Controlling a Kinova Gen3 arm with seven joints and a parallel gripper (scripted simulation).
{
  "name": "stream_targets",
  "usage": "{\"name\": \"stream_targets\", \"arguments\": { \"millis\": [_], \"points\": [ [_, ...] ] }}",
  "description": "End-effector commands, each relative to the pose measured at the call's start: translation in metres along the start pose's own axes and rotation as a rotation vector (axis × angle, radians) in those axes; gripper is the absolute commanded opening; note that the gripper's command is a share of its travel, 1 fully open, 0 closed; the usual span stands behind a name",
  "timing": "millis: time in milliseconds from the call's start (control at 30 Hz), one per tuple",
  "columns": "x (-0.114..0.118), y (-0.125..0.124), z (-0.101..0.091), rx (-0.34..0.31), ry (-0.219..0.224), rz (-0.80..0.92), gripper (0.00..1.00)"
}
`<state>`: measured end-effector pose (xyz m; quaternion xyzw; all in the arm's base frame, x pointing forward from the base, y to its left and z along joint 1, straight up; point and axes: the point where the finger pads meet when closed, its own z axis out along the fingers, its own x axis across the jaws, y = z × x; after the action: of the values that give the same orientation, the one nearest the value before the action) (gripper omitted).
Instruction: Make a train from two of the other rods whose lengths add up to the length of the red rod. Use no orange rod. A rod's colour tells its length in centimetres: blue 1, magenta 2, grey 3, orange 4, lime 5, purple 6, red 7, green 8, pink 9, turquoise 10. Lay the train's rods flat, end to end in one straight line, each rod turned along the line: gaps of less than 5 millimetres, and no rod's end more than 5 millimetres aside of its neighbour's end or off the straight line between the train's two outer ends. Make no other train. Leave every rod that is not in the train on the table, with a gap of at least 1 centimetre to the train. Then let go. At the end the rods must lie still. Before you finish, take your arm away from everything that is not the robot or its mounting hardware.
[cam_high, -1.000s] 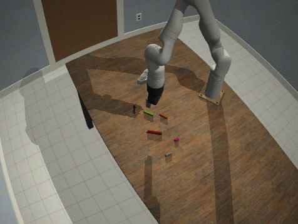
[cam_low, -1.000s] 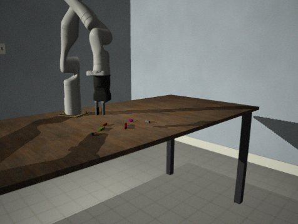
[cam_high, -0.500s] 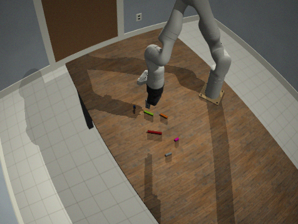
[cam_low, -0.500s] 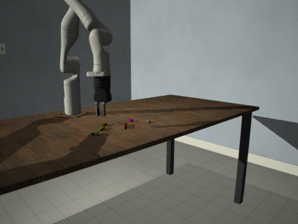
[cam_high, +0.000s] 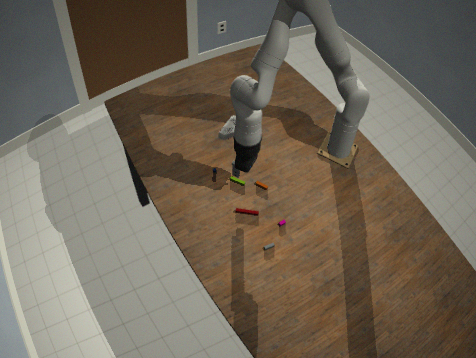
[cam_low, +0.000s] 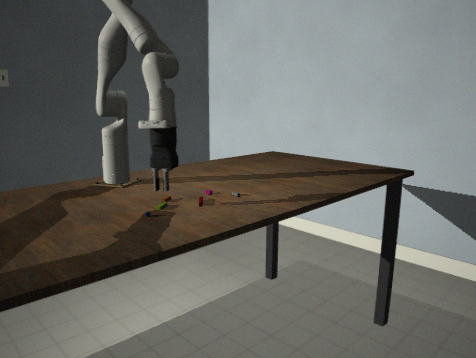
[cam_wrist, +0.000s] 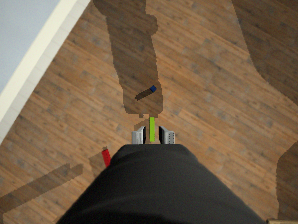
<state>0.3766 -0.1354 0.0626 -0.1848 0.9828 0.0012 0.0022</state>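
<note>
Below the half-open, empty gripper (cam_wrist: 152, 136), the lime rod (cam_wrist: 152, 128) lies seemingly centred between its fingers.

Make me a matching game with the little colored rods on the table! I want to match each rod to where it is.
Things:
1. lime rod
2. blue rod
3. grey rod
4. orange rod

Places (top view):
A. lowest of all the rods in the picture
B. just right of the lime rod
C. right under the tool, lined up between its fingers
D. farthest left, standing in shadow

Pairs: 1-C, 2-D, 3-A, 4-B
</note>
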Motion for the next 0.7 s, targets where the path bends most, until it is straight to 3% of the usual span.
{"name": "stream_targets", "arguments": {
  "millis": [0,667],
  "points": [
    [0.001,0.000,0.007,0.002,0.002,0.002,0.54],
    [0.002,0.000,0.030,0.001,0.008,0.003,0.54]
  ]
}}
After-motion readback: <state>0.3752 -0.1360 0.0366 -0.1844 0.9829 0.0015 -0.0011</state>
